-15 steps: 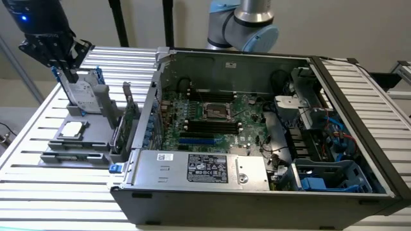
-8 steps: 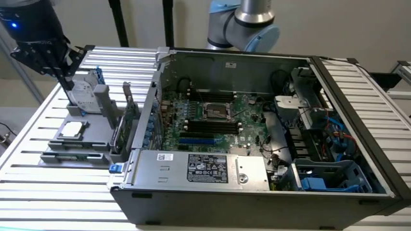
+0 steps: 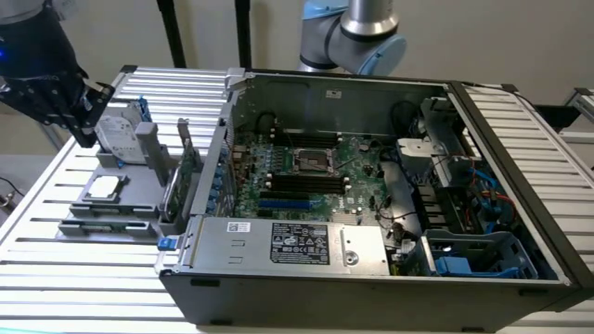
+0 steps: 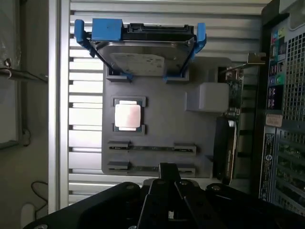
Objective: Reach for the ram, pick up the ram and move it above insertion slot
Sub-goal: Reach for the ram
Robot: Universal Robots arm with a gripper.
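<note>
Your gripper (image 3: 82, 115) hangs at the upper corner on the exterior view's left; its black body is tilted, so the tip points down and toward the exterior view's right; a blue light glows on the wrist (image 3: 28, 42) above it; your arm joint (image 3: 357, 31), grey with blue caps, stands at the top middle of that view; in the wrist view the gripper (image 4: 167, 172) juts forward from its dark mount.

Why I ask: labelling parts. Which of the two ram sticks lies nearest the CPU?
The ram stick directly beside the CPU; the other ram stick lies along the tray edge.
</note>
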